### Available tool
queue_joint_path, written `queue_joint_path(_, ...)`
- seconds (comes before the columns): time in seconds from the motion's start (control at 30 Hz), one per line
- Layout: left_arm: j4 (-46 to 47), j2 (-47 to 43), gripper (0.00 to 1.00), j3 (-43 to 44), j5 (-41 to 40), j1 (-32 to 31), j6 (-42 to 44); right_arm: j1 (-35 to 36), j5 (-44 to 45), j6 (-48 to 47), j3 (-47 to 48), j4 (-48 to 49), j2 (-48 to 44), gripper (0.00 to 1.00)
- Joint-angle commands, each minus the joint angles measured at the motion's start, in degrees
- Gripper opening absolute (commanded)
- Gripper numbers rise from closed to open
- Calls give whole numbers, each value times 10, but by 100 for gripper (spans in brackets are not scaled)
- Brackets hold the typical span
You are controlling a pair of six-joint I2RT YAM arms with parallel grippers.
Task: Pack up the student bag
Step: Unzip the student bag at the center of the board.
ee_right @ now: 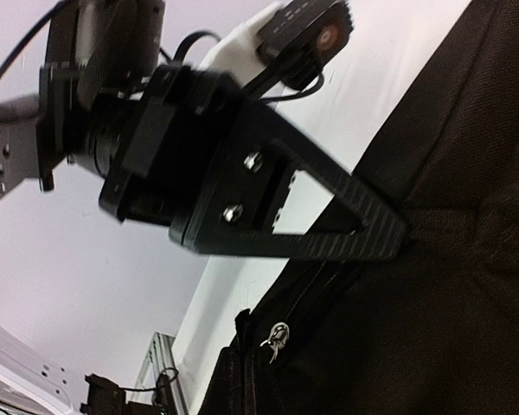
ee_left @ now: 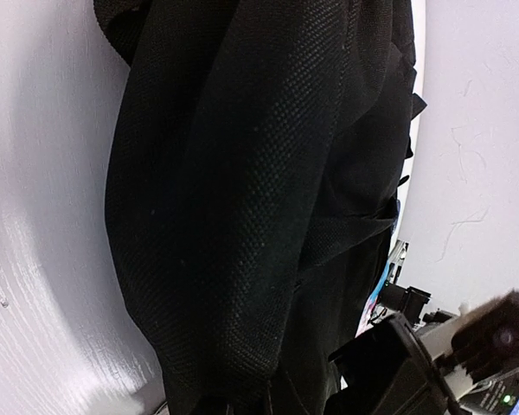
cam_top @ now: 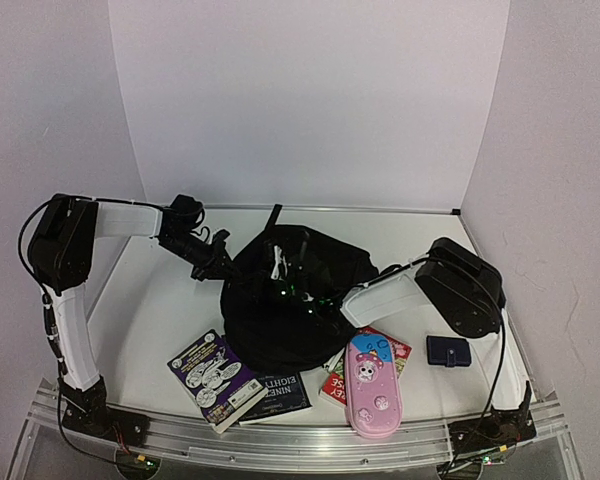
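Left fingers (cam_top: 213,264): at the student bag's (cam_top: 290,300) left edge, closed on the black fabric there. Right wrist view confirms it: fingertips (ee_right: 382,235) pinched onto a seam of the bag, fabric running out from between them. Left wrist view is about half bag mesh (ee_left: 242,216) right in front of the lens. Can't make out its own fingers there.

Bag: middle of the desk (cam_top: 150,310), a slumped rounded heap, top loop (cam_top: 274,215) on the side toward the back wall. Zip pull (ee_right: 277,333) shows on the bag, below the left fingers in right wrist view.

Front-left of bag: purple book (cam_top: 215,378), flat.
Directly in front of bag: dark book (cam_top: 277,394), touching the purple one, far edge at the bag's front edge.
Front-right of bag: red book (cam_top: 385,352) with pink pencil case (cam_top: 370,388) lying on it.

Right arm (cam_top: 380,298): white link reaches over the bag's right side, wrist ends above the bag's middle. Right fingers: lost against the black fabric from above, tips showing at the bottom of their own camera's frame. Closed; can't tell if any fabric is between them.

Right of bag, well apart: small dark-blue pouch (cam_top: 447,350), flat on the desk.
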Motion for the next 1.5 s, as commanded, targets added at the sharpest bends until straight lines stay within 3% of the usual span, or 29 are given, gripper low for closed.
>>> queue_joint_path(0.0, 1, -10, 0, 20, 10, 1, 20, 23, 3, -51, -1, -8, -62, 0)
queue_joint_path(0.23, -13, -13, 0, 24, -7, 12, 31, 62, 11, -84, -37, -21, -98, 0)
queue_joint_path(0.77, -16, -5, 0, 30, -23, 35, 49, 118, 115, -89, -217, -126, -264, 0)
queue_joint_path(0.97, -5, -15, 1, 24, -19, 36, 52, 118, 131, -83, -235, -151, -264, 0)
queue_joint_path(1.03, -6, -22, 10, 23, -22, 36, 53, 119, 126, -82, -222, -147, -251, 0)
queue_joint_path(1.17, -3, -59, 50, 0, -39, 35, 32, 123, 122, -81, -192, -132, -230, 0)
queue_joint_path(1.23, 0, -90, 64, -25, -58, 34, 11, 124, 123, -80, -184, -125, -223, 0)
queue_joint_path(1.47, 29, -233, 80, -156, -129, 8, -90, 125, 125, -77, -176, -103, -204, 0)
